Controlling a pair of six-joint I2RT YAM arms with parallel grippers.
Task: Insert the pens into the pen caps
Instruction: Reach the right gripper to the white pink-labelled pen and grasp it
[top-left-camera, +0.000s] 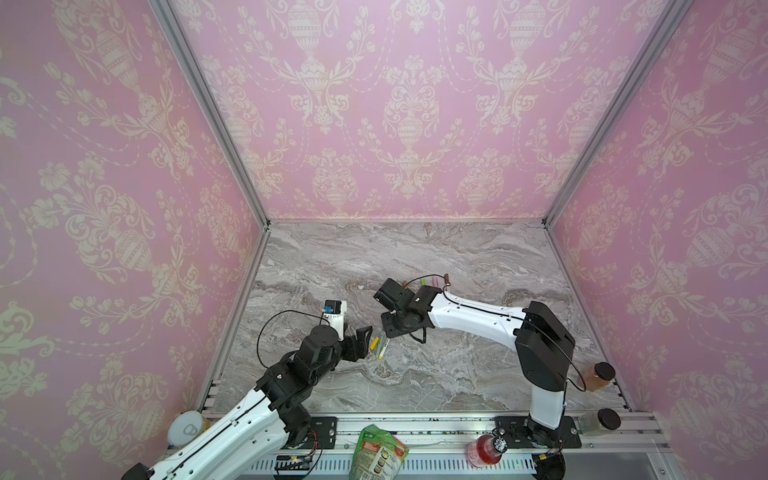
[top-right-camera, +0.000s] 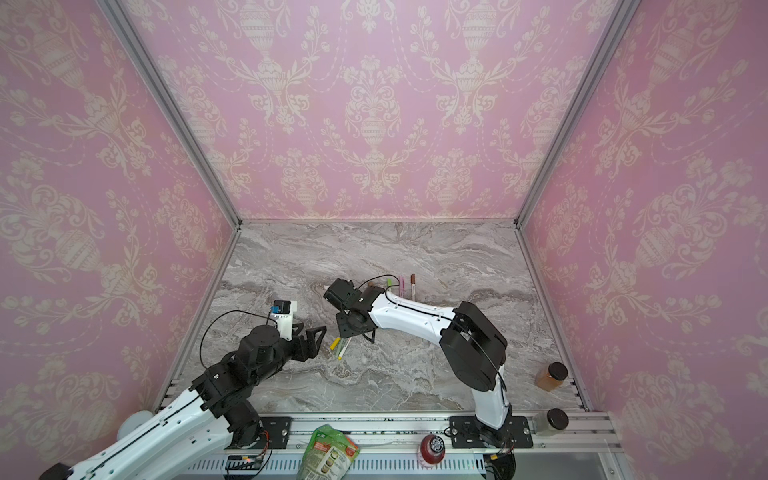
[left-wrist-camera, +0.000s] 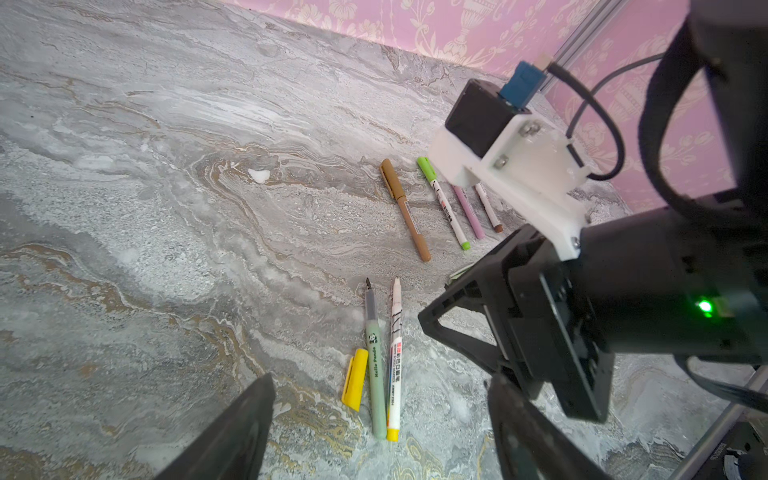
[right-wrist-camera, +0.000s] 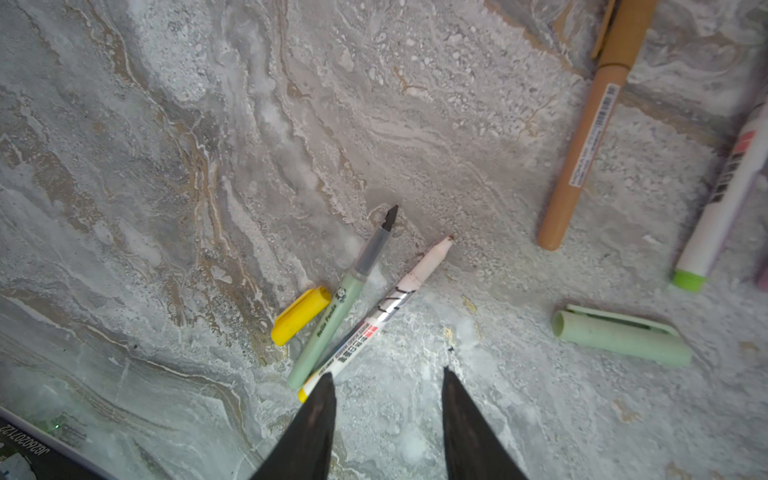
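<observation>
The left gripper (left-wrist-camera: 380, 376) and right gripper (right-wrist-camera: 387, 372) are apart, empty. Pinch the green pen (right-wrist-camera: 328, 328) mid-body, aimed straight at the green cap (right-wrist-camera: 619, 334).

Wrist views: left gripper (left-wrist-camera: 380, 380) fingers blurred, cut by frame edge. Right gripper (right-wrist-camera: 387, 372) fingers likewise cut. Pink pen (left-wrist-camera: 469, 212) and brown-tipped pen (left-wrist-camera: 488, 208): far ends hidden behind camera mount (left-wrist-camera: 511, 166). Green cap (left-wrist-camera: 459, 273): only sliver shows beside right gripper. Tan pen (right-wrist-camera: 594, 124) and lime pen (right-wrist-camera: 723, 195) run off frame. White pen (right-wrist-camera: 374, 328): yellow end partly behind finger. Top views: tan pen mostly hidden by right arm (top-left-camera: 473, 316). Pen print too small to read. Bag (top-left-camera: 378, 455) cropped. Can (top-left-camera: 187, 428) partly behind left arm (top-left-camera: 232, 432).
</observation>
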